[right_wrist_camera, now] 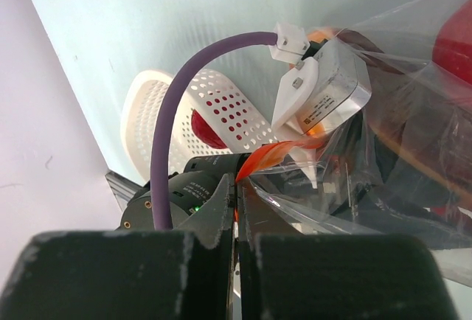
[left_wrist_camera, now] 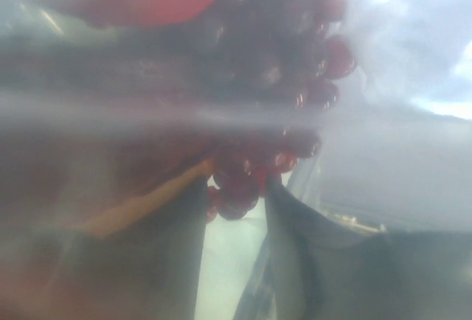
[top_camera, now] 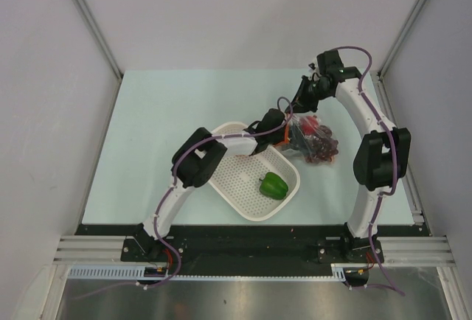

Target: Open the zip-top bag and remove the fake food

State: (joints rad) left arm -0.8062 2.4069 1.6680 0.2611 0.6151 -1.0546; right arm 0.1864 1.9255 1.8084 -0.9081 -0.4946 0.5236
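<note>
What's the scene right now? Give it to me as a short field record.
Bag: zip-top bag, beside the white basket
Right gripper: shut on the bag's orange-red zipper strip
Left gripper: at the bag; partly open, whether closing unclear through the plastic
In bag: grape bunch, red fruit
In basket: green pepper

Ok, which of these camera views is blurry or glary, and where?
Left wrist: worst, film of the zip-top bag fills the frame, so the grape bunch is a hazy dark-red smear, with glare top right. Right wrist: the zipper strip crisp, the right claw a dark mass in the foreground. Top external: even light, sharp, only faint shadows.
</note>
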